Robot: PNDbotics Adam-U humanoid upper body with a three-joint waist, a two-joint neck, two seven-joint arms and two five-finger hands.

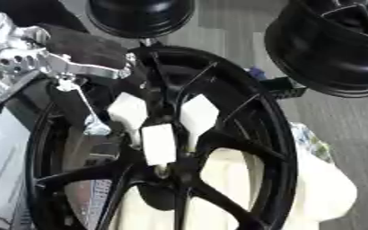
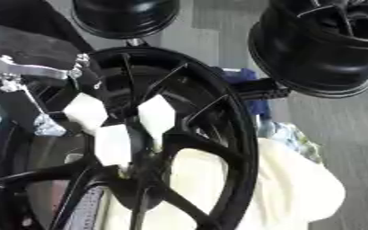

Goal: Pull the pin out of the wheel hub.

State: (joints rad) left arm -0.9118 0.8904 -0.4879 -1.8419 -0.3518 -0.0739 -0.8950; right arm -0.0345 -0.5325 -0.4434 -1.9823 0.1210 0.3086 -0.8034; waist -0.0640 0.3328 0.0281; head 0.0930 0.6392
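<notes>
Left hand at upper left of wheel hub, beside the left white-headed pin.

My left hand [image 1: 152,121] enters from the upper left, its silver wrist joint [image 1: 30,60] above the rim of the black spoked wheel [image 1: 278,134]. 3 white-headed pins stand close together at the hub [image 1: 165,173], where the spokes meet. Whether my hand pinches anything I cannot tell. The wheel stands tilted and fills most of the view. A cream-coloured cloth [image 2: 297,184] lies behind its lower right. 2 further black wheels hang at the top: 1 at top centre [image 1: 140,15], 1 at upper right [image 2: 321,45]. A blue part [image 2: 246,87] sits just beside the rim.
</notes>
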